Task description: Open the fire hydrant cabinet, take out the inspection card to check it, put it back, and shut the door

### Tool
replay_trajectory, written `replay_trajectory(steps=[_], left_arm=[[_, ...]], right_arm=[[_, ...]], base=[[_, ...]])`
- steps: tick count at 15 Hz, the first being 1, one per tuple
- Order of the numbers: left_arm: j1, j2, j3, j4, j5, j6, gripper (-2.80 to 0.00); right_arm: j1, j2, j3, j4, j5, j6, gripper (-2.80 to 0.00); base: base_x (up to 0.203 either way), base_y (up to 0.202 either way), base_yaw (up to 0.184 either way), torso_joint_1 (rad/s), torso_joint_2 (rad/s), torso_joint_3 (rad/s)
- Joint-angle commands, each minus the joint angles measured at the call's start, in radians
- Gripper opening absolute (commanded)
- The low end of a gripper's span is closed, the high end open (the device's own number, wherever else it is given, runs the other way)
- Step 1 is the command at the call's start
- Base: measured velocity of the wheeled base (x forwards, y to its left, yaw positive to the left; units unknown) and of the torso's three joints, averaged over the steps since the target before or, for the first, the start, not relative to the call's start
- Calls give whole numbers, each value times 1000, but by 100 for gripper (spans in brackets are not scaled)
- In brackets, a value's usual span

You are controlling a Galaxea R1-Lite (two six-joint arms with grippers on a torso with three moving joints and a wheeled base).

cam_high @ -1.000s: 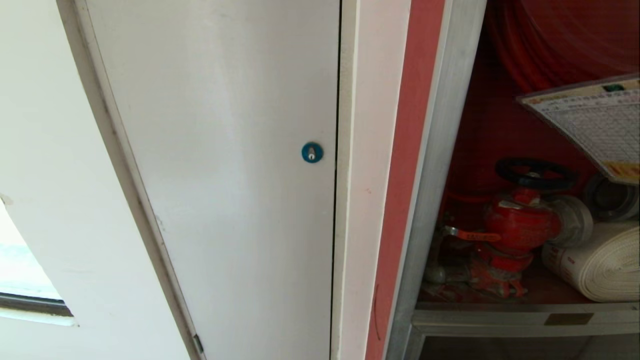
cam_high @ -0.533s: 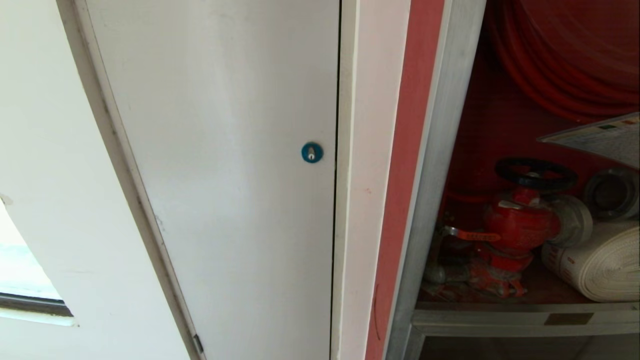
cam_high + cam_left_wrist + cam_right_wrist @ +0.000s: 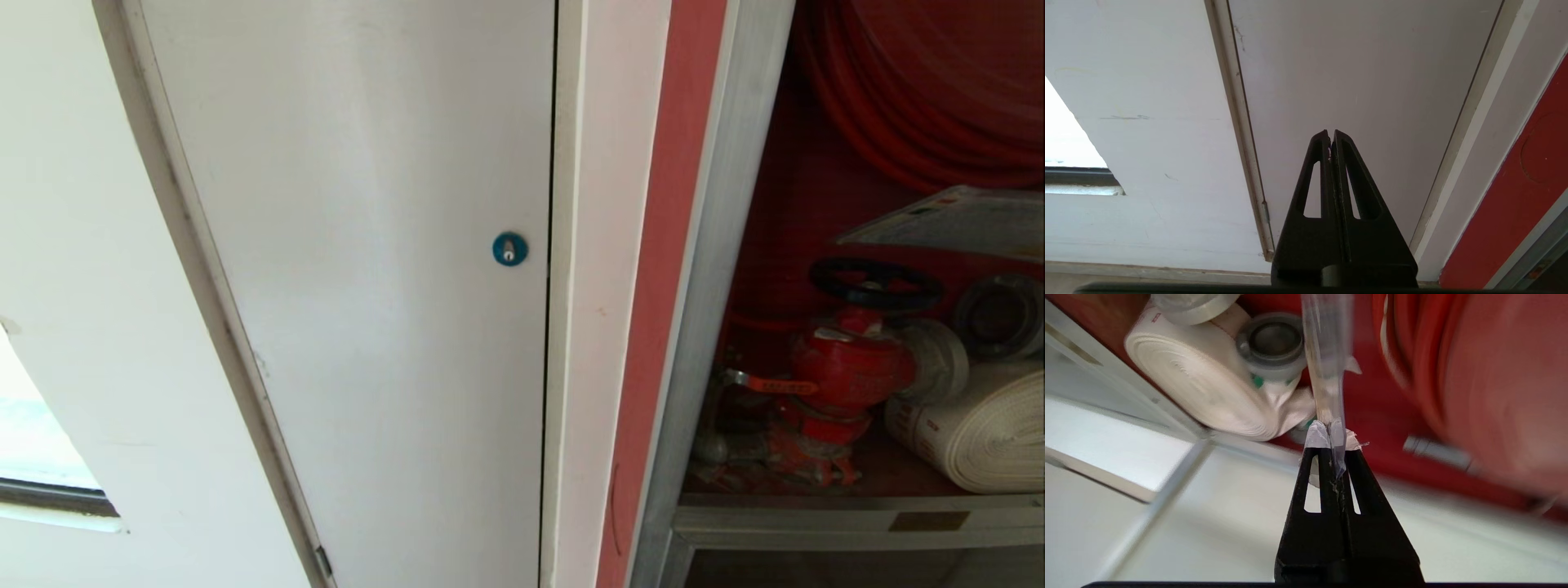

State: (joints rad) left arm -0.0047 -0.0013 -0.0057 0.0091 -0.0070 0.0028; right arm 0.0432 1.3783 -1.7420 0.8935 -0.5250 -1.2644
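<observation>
Card in the claw: the right gripper (image 3: pixel 1331 430) has its two fingers pressed together on one edge of the inspection card (image 3: pixel 951 220), which from the head view hangs nearly flat at about three o'clock, inside the open fire hydrant cabinet (image 3: pixel 718 245), above the red valve (image 3: pixel 849 359) with its black handwheel (image 3: pixel 873 282). My read: it is light and floppy, a thin sheet in a clear, slick sleeve, so it will sag and flutter from a one-edge pinch; a firm hold well in from the rim looks safest, no squeezing hard enough to crease. Count: one card, one valve, one rolled white hose (image 3: pixel 988 433) at four o'clock, one red hose coil (image 3: pixel 922 90) at one o'clock. Over at nine o'clock, one white door (image 3: pixel 367 286) with one blue lock (image 3: pixel 509 248). The left gripper (image 3: pixel 1331 136) is parked before that door, fingers closed on nothing.
</observation>
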Motion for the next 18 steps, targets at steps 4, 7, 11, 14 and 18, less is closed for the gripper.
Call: replay_trajectory(steps=[4,7,11,14,18], left_arm=[[0,1,0,0,0,0,-280],[0,1,0,0,-1,0,-280],[0,1,0,0,0,0,-280],[0,1,0,0,1,0,-280],[0,1,0,0,0,0,-280]], right_arm=[[-176,88,-68,-27,263,-216,-280],[-271,112,-67,-26,414,-335,-280],[-286,149,-44,-51,424,-336,-280],[-290,166,4,-156,347,-337,-280],[-284,187,24,-163,342,-336,-280]], base=[[0,0,0,0,0,0],[0,0,0,0,0,0],[0,0,0,0,0,0],[0,0,0,0,0,0],[0,0,0,0,0,0]])
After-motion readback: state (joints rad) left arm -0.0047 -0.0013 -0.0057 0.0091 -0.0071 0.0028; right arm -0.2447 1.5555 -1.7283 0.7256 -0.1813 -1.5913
